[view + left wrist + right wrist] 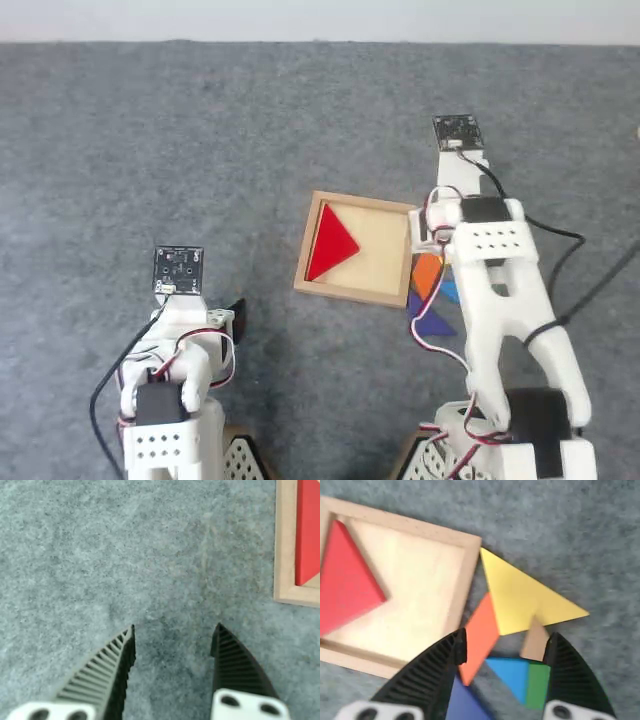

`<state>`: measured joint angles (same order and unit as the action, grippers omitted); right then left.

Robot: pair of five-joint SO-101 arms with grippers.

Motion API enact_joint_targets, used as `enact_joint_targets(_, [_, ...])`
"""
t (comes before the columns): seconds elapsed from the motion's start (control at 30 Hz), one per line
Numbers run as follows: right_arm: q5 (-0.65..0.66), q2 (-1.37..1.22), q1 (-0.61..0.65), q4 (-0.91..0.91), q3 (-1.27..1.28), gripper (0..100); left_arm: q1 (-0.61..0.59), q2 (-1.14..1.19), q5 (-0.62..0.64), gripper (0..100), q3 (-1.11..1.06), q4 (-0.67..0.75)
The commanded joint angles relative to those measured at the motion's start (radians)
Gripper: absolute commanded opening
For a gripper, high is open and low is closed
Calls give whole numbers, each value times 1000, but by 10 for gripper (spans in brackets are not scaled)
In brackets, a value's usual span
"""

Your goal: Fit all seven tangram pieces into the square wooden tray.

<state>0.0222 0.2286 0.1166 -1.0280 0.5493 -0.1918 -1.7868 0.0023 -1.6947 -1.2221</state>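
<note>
Tray (468, 575): holds red triangle (345, 582).
Left claw (175, 627): apart, over grey bench (125, 555).
Right claw (507, 635): apart, above loose tangram pieces (520, 597) beside tray.

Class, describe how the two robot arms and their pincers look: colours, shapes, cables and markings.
Both the left arm and right arm are white shells with rows of small holes, black motor blocks, and looping red, white and black cables. The left pincer and right pincer have black, ribbed, pointed blades on white mounts.
</note>
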Motion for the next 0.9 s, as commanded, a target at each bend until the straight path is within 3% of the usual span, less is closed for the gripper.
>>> enact_joint_targets(0.0, [146, -1, -67, 44, -9, 256, -3, -11, 11, 240, 12, 21])
enact_joint_targets(0.3, [537, -234, -16, 170, -12, 261, -3, -11, 11, 240, 12, 21])
enact_joint_targets(0.43, [680, -282, -19, 159, -31, 315, -3, -11, 11, 240, 12, 21])
enact_joint_targets(0.6, [770, -343, -25, 104, -89, 340, -3, -11, 11, 240, 12, 21])
enact_joint_targets(0.87, [830, -515, -160, 61, -255, 340, -3, -11, 11, 240, 12, 21])
